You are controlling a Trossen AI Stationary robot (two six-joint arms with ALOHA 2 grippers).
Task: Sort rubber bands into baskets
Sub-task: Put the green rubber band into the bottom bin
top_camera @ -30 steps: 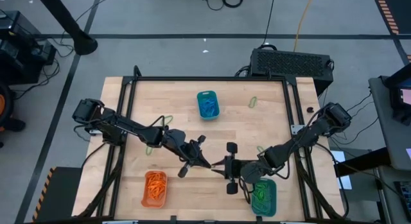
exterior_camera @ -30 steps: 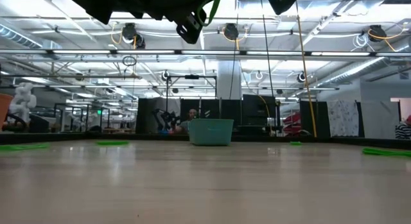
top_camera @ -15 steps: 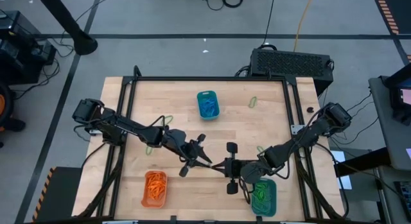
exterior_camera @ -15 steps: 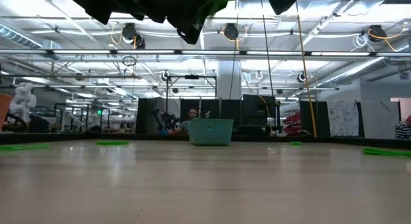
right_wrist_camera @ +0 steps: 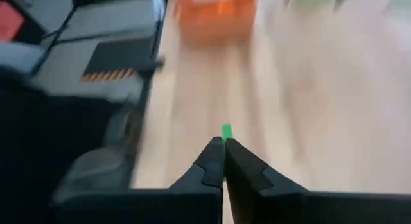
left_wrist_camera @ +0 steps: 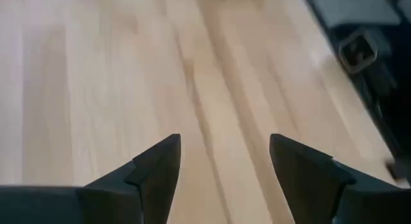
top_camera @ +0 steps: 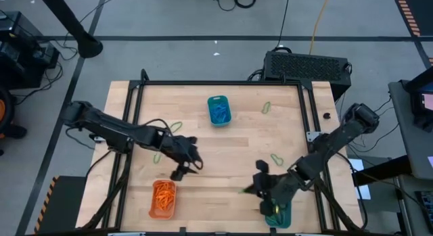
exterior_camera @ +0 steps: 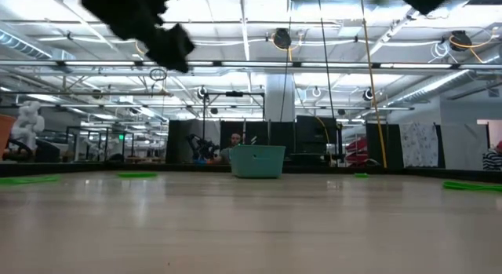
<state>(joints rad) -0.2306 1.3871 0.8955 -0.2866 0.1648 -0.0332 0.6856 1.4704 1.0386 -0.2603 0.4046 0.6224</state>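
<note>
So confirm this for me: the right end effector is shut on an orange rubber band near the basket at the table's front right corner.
Not quite. The band is green, not orange. The right wrist view shows the right end effector shut on a green rubber band, its tip poking out from between the closed fingers. The rest holds: the high view puts that end effector beside the front-right basket.

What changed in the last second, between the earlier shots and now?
The two grippers, tip to tip at mid-table before, have parted. The left gripper drew back to its own side and opened, empty. The right gripper shut on a green rubber band and swung toward the near teal basket. The orange basket, far teal basket and loose bands stayed put.
</note>
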